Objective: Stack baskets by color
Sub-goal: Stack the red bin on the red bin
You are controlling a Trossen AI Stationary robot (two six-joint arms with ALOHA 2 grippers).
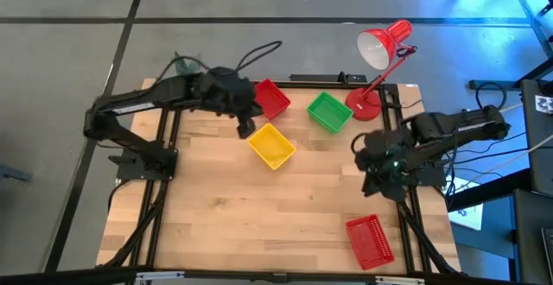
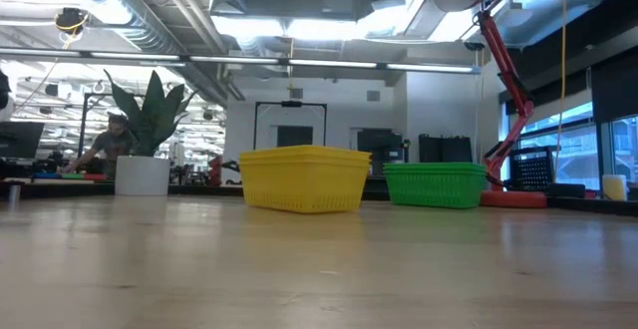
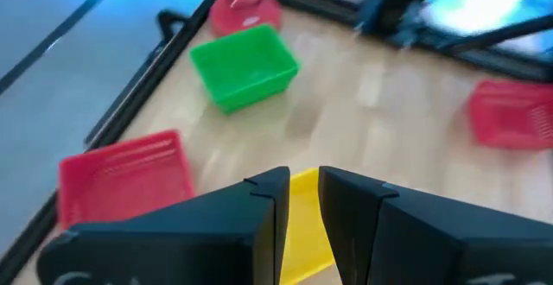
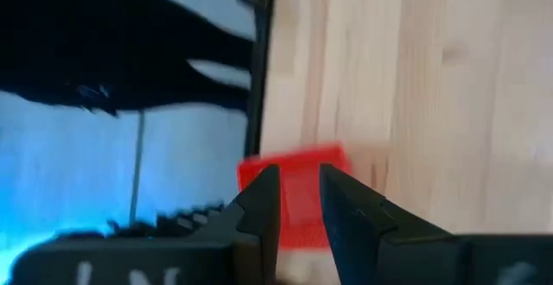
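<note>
Baskets rest on their bottoms on the wooden table. A stack of yellow baskets [image 1: 272,145] [image 2: 304,177] sits left of the middle. Beyond it are a red basket [image 1: 270,98] [image 3: 130,177] and a stack of green baskets [image 1: 328,112] [image 2: 436,183]. A second red basket [image 1: 371,240] [image 4: 298,194] lies near the front right corner. My left gripper [image 1: 244,129] [image 3: 304,190] hangs above the yellow stack's left end, its fingers a narrow gap apart with nothing between them. My right gripper [image 1: 371,181] [image 4: 300,199] hovers at the right side, slanting down toward the second red basket, also narrowly open and empty.
A red desk lamp [image 1: 380,52] [image 2: 508,100] stands at the far right corner, its base beside the green baskets. A white plant pot [image 2: 143,174] stands at the far left. Bare wood [image 1: 259,216] spreads over the table's near half.
</note>
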